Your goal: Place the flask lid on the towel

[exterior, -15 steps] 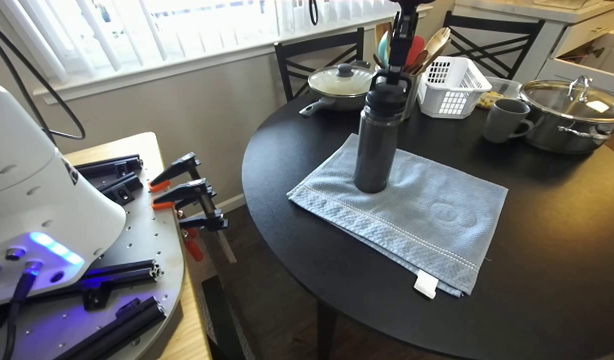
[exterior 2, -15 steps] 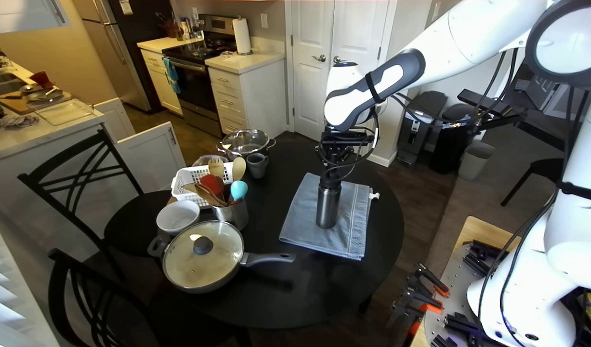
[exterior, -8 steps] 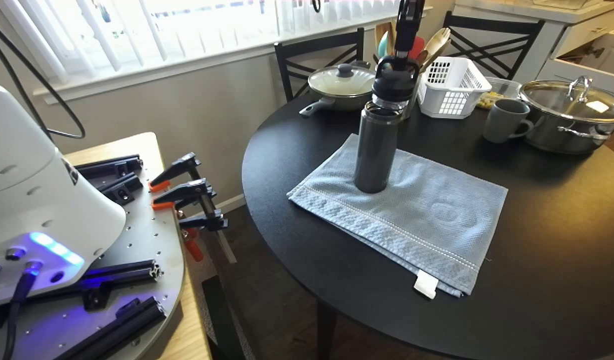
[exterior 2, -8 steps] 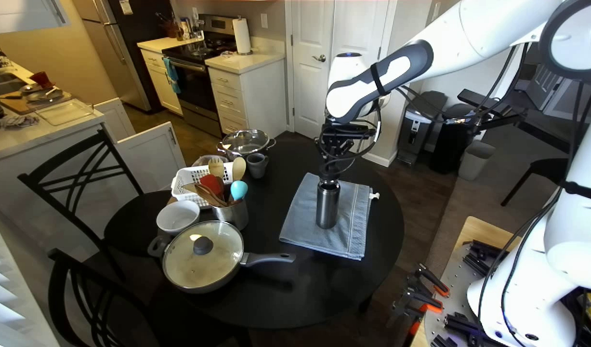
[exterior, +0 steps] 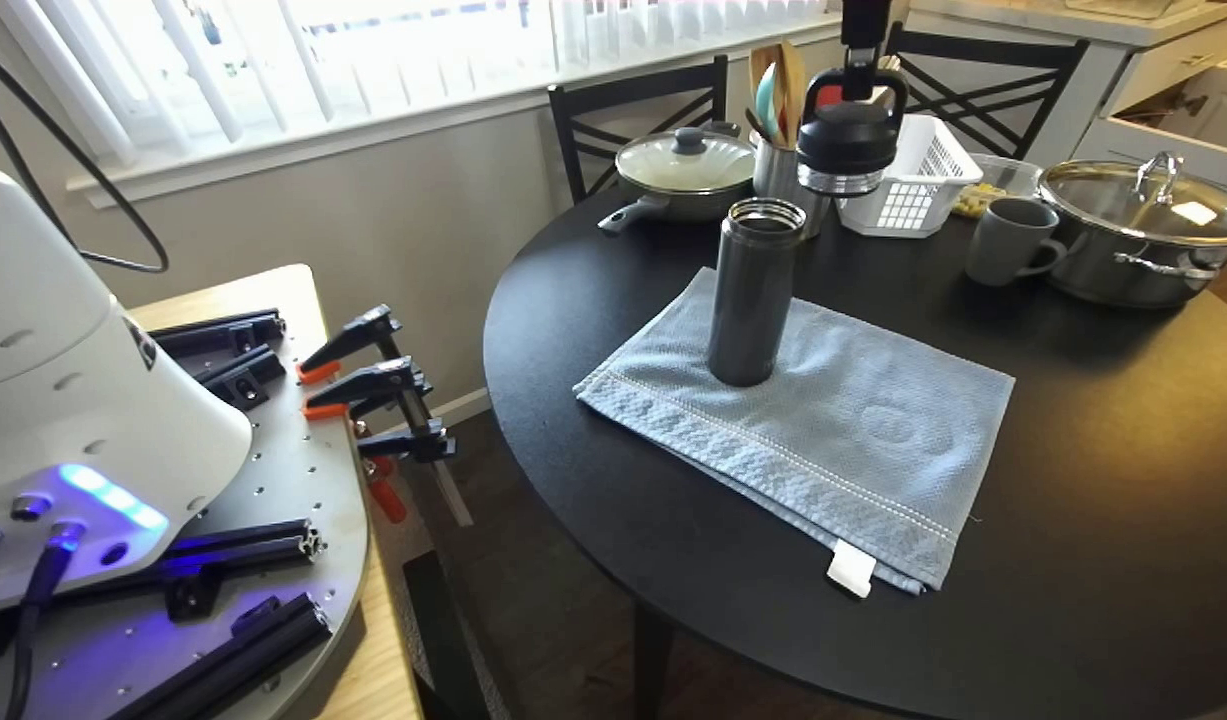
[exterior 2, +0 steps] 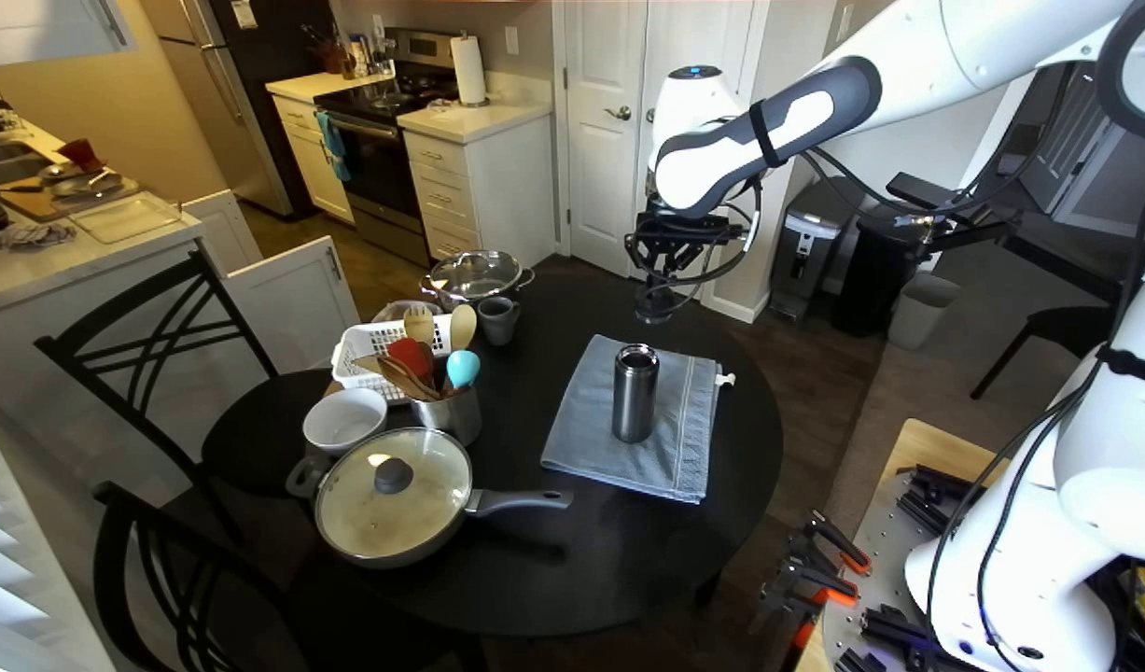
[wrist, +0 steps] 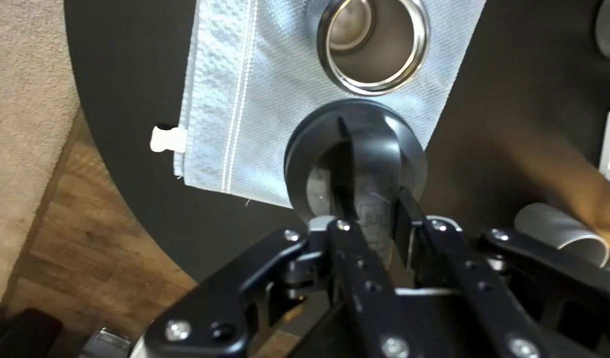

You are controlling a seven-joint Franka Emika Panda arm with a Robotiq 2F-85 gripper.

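The flask lid (exterior: 848, 138), black with a loop handle, hangs upright in the air beyond the flask. It also shows in an exterior view (exterior 2: 654, 306) and in the wrist view (wrist: 354, 129). My gripper (wrist: 373, 201) is shut on its loop handle; in an exterior view (exterior: 860, 62) only its lower end shows. The dark grey flask (exterior: 750, 305) stands upright and uncapped on the grey-blue towel (exterior: 863, 430); its open steel mouth shows in the wrist view (wrist: 373, 87). The towel lies flat, with a white tag (exterior: 852, 568) at one corner.
Around the towel on the black round table (exterior: 1103, 560) stand a lidded pan (exterior: 685, 165), a utensil holder (exterior 2: 453, 415), a white basket (exterior: 898, 205), a grey mug (exterior: 1003, 240), a steel pot (exterior: 1123, 265) and a white bowl (exterior 2: 345, 420).
The lid has risen off the flask in my gripper and moved sideways, away from the flask mouth toward the pot and mug side. The flask and towel have stayed in place.
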